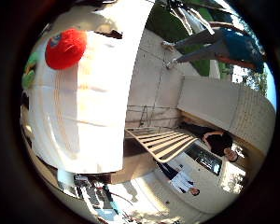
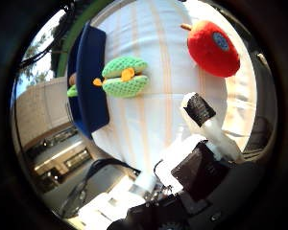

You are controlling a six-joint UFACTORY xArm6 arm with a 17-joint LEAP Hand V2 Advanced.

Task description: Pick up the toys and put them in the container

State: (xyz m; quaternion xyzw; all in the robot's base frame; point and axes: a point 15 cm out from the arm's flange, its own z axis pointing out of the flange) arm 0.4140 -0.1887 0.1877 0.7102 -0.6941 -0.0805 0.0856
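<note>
Thumb-side palm view shows you the hand (image 2: 206, 143), one finger straight and holding nothing, above a white striped cloth (image 2: 153, 57). A red plush apple (image 2: 212, 48) lies on the cloth, well apart from a green plush toy (image 2: 125, 76) touching the dark blue container (image 2: 89, 96).
</note>
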